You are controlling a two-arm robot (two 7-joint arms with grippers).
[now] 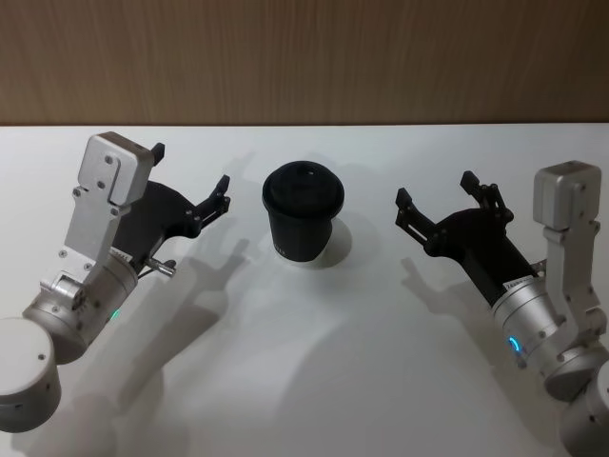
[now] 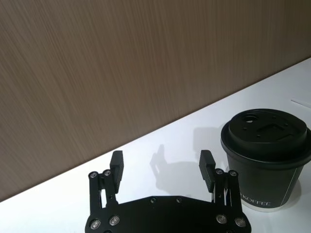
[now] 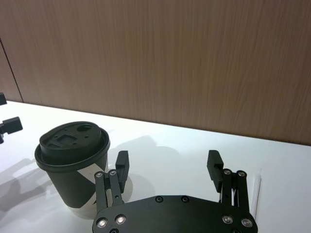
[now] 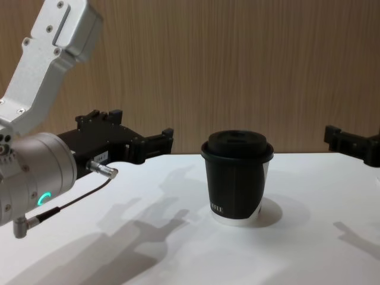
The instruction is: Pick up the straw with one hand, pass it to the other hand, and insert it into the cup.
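The black cup (image 1: 302, 221) with its domed lid stands upright at the middle of the white table (image 1: 314, 381); it also shows as the cup (image 4: 237, 181). My left gripper (image 1: 192, 167) hovers to the cup's left, open and holding nothing, its fingers apart in the left wrist view, left gripper (image 2: 161, 158). My right gripper (image 1: 435, 188) hovers to the cup's right, open and holding nothing, right gripper (image 3: 168, 158). A thin white straw (image 3: 256, 187) lies flat on the table, just past the outer side of one right finger.
A wood-grain wall (image 1: 304, 57) runs along the table's far edge. Shadows of both arms fall on the table in front of the cup. A thin black cable (image 4: 71, 202) hangs from the left wrist.
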